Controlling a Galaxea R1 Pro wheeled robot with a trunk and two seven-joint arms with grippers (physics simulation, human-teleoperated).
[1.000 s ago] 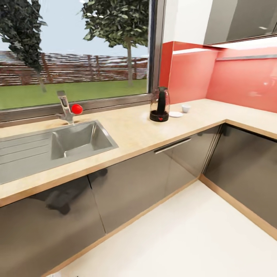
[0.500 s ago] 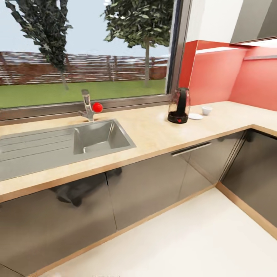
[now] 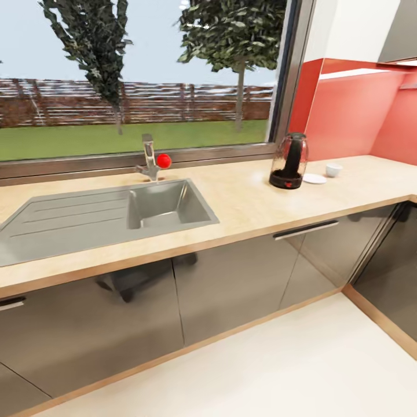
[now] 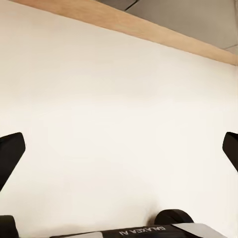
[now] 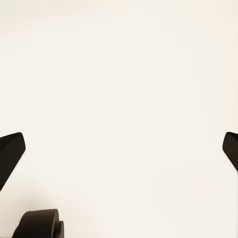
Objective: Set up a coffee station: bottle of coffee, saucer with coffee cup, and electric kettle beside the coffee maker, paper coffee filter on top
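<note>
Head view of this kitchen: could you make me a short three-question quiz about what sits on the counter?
1. True or false: the coffee cup stands on the saucer.
2. Which is nearest the sink: A the cup, B the electric kettle, C the saucer?
3. What colour is the knob on the tap?

Key: 1 false, it stands beside it on the kitchen countertop. 2 B. 3 red.
</note>
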